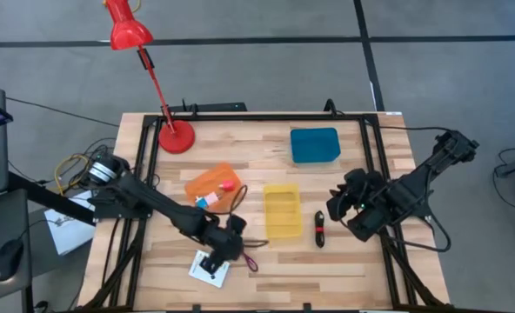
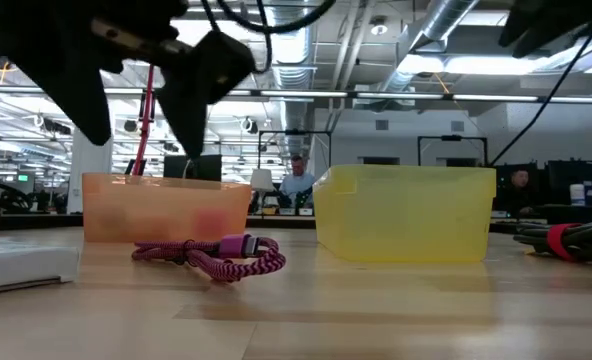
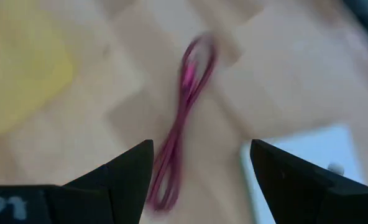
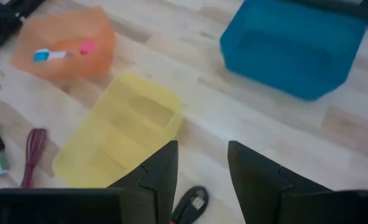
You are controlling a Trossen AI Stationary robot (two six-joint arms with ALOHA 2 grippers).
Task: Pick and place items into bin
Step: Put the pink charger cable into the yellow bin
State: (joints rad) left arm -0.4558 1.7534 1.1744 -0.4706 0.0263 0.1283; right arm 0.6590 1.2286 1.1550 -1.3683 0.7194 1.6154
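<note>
Maroon cord point(image 3: 183, 118) lies loose on the wood, between the white card point(image 1: 210, 268) and the yellow bin point(image 1: 283, 210), just in front of the orange bin point(image 2: 164, 207). To lift it cleanly, I would drop straight down and pinch across the doubled strands near the middle. Left gripper point(image 3: 199, 177) hovers over it, fingers spread and empty, arm stretched low across the table. Right gripper point(image 4: 201, 169) waits near the black-and-red cable, parted, holding nothing.

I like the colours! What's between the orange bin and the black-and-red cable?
The yellow plastic bin sits between the orange plastic bin and the black-and-red cable, seen in the high view.
</note>
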